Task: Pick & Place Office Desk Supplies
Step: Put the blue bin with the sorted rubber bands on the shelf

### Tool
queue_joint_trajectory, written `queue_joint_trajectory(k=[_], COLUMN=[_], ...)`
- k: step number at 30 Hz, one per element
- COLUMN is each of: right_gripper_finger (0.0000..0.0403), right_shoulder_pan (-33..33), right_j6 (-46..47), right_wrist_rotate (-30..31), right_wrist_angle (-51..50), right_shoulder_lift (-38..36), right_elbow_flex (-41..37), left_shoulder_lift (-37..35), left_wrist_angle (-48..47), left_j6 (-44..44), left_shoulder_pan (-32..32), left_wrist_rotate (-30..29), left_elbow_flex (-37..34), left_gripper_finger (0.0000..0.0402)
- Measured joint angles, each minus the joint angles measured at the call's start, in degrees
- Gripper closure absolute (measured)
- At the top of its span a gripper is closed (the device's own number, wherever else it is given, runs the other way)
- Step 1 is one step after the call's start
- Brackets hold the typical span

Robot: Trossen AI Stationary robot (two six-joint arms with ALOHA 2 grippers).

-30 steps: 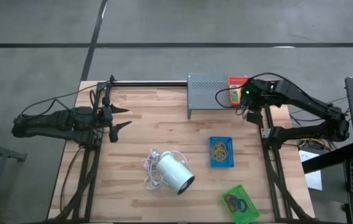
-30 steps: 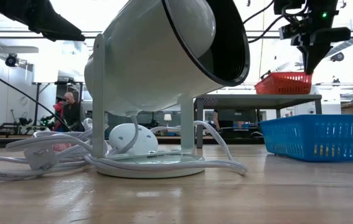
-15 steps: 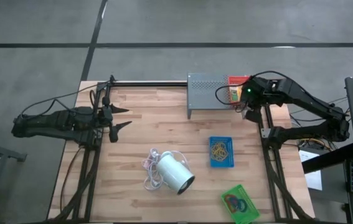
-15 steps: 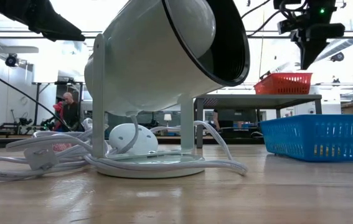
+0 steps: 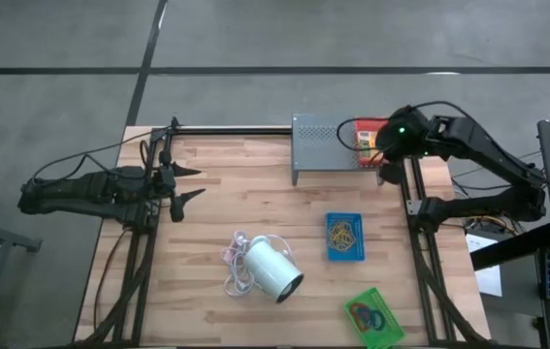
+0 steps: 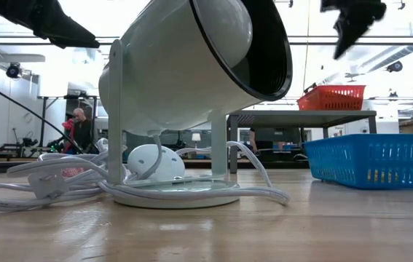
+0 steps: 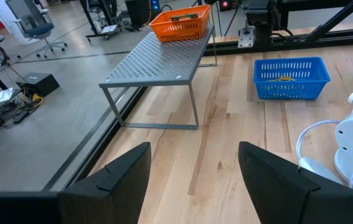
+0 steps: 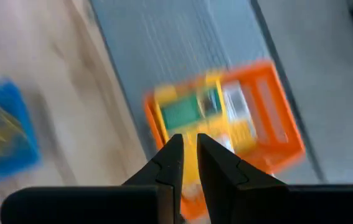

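The right gripper has its smooth dark fingers nearly together, holding nothing. Directly below it sits the ribbed red plastic tray on the perforated grey metal stand, with blurred yellow-orange printed boxes inside. Farther off lies the blue mesh tray, its rubber bands indistinct.

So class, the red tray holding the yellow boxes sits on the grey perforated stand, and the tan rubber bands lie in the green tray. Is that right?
Not quite. The high view shows the tan rubber bands in the blue tray; the green tray holds coloured loops. The red tray is on the stand.
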Motion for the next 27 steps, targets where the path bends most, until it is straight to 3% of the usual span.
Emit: queue_joint_trajectory(k=[3,9,15,22,27], right_gripper_finger=[0.036,0.0358,0.0356,0.0338,0.0315], right_shoulder_pan=[0.0,0.0,1.4,8.8,16.4], right_j6=[4.2,15.3,19.5,17.3,21.4], right_wrist_rotate=[-5.7,-7.1,-16.8,-17.9,-17.9], right_wrist_angle=[3.3,3.7,2.3,1.3,2.2], right_shoulder_lift=[-0.1,0.0,0.0,0.1,0.1], right_elbow_flex=[2.6,5.2,3.7,-0.4,-4.7], left_shoulder_lift=[0.0,0.0,0.0,0.0,0.0], left_wrist_angle=[0.0,0.0,0.0,0.0,0.0], left_j6=[0.0,0.0,0.0,0.0,0.0], left_shoulder_pan=[0.0,0.0,0.0,0.0,0.0], left_wrist_rotate=[0.0,0.0,0.0,0.0,0.0], left_elbow_flex=[0.0,0.0,0.0,0.0,0.0], left_gripper_finger=[0.0158,0.0158,0.0158,0.0158,0.0158])
